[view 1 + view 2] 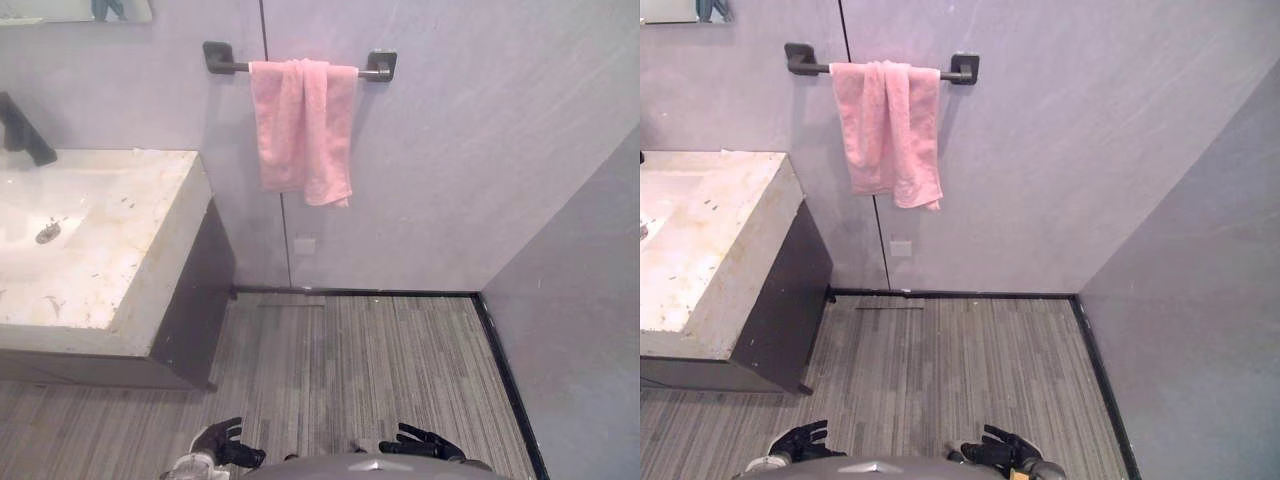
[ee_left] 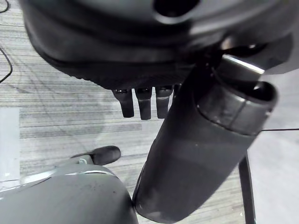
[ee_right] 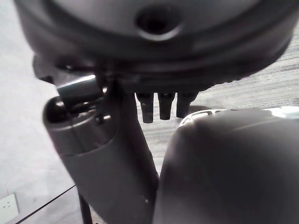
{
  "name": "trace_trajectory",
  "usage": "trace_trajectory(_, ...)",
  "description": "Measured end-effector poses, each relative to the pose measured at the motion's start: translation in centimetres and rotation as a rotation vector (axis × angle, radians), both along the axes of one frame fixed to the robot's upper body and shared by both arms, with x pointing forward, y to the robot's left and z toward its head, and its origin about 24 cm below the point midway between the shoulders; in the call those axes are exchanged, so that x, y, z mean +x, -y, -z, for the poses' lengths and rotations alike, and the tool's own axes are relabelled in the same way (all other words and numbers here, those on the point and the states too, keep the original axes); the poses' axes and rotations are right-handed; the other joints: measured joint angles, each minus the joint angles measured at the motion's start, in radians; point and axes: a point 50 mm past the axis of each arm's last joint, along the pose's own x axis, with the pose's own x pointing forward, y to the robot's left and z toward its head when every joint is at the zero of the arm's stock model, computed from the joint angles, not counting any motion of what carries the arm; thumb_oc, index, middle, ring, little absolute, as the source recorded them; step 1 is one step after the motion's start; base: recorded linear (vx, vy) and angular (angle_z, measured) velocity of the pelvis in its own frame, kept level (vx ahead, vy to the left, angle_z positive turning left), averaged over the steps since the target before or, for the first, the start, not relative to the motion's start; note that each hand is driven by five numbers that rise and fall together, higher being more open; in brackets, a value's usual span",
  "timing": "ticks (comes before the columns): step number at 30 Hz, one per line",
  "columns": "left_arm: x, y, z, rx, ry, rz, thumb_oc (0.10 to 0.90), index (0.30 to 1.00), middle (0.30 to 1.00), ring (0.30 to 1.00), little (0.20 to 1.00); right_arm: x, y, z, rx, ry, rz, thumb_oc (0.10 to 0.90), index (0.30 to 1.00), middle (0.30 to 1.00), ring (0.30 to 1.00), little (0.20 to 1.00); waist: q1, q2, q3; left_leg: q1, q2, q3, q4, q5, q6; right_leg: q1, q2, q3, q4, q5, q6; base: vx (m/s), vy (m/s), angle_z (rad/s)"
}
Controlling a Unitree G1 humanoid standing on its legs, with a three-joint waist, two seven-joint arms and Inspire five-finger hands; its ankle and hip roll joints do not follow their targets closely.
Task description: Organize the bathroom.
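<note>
A pink towel (image 1: pixel 303 128) hangs folded over a dark towel bar (image 1: pixel 300 64) on the grey wall, straight ahead and well above the floor. My left hand (image 1: pixel 228 443) sits low at the bottom of the head views with relaxed fingers and holds nothing; its fingers (image 2: pixel 140 101) point down over the striped floor. Low on the right, my right hand (image 1: pixel 425 443) is also open and holds nothing, with its fingers (image 3: pixel 161 105) straight in the right wrist view. Both hands are far below the towel.
A pale stone vanity (image 1: pixel 150 270) with a basin and drain (image 1: pixel 47 232) stands at the left, with a dark tap (image 1: pixel 25 132) at its back and a dark cabinet (image 1: pixel 195 300) under it. A grey wall (image 1: pixel 570 330) closes the right side. Striped floor (image 1: pixel 370 360) lies between.
</note>
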Motion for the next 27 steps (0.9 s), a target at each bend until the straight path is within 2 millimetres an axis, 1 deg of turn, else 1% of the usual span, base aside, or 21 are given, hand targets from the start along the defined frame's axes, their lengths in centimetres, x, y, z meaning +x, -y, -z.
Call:
trace_trajectory(7, 0.3, 0.22, -0.05, -0.052, 0.007, 0.012, 0.8, 0.9, 0.9, 0.9, 0.9, -0.05, 0.0, 0.01, 0.001, -0.003, 0.001, 0.8, 0.9, 0.9, 0.9, 0.9, 0.0, 0.0, -0.002, 0.0, 0.0, 0.0, -0.003, 0.001, 0.0, 0.0, 0.0, 0.0, 0.0, 0.0, 0.0, 0.0, 0.0, 0.0)
trace_trajectory(10, 0.44, 0.31, -0.06, -0.069, 0.012, 0.001, 0.8, 0.9, 0.9, 0.9, 0.9, -0.05, 0.0, 0.01, 0.001, -0.003, 0.001, 0.8, 0.9, 0.9, 0.9, 0.9, 0.0, 0.0, -0.002, 0.0, 0.0, 0.0, -0.003, -0.003, -0.006, 0.0, 0.0, 0.0, 0.0, 0.0, 0.0, 0.0, 0.0, 0.0)
trace_trajectory(19, 0.4, 0.37, -0.02, -0.057, 0.012, -0.018, 0.8, 0.9, 0.9, 0.9, 0.9, 0.03, 0.02, -0.01, -0.005, 0.005, -0.001, 0.8, 0.9, 0.9, 0.9, 0.9, 0.001, 0.0, -0.002, -0.001, 0.0, -0.001, -0.003, 0.0, -0.002, 0.001, 0.0, -0.002, 0.0, 0.0, 0.0, 0.0, 0.0, 0.0)
trace_trajectory(22, 0.41, 0.39, -0.01, -0.04, 0.014, -0.031, 0.8, 0.9, 0.9, 0.9, 0.9, 0.28, -0.05, -0.11, -0.033, 0.033, -0.064, 0.8, 0.9, 0.9, 0.9, 0.9, 0.002, 0.0, -0.002, -0.001, 0.0, -0.003, -0.003, -0.001, -0.005, 0.001, 0.0, -0.003, 0.0, 0.0, 0.0, 0.01, -0.026, 0.01)
trace_trajectory(27, 0.38, 0.4, 0.01, -0.016, 0.017, -0.056, 0.8, 0.9, 0.9, 0.9, 0.9, 0.77, -0.03, -0.31, -0.065, 0.081, -0.097, 0.8, 0.9, 0.9, 0.9, 0.9, 0.004, 0.001, 0.0, -0.003, 0.0, -0.011, 0.0, -0.001, -0.008, 0.003, 0.001, -0.009, 0.0, -0.002, -0.001, 0.02, -0.071, 0.05)
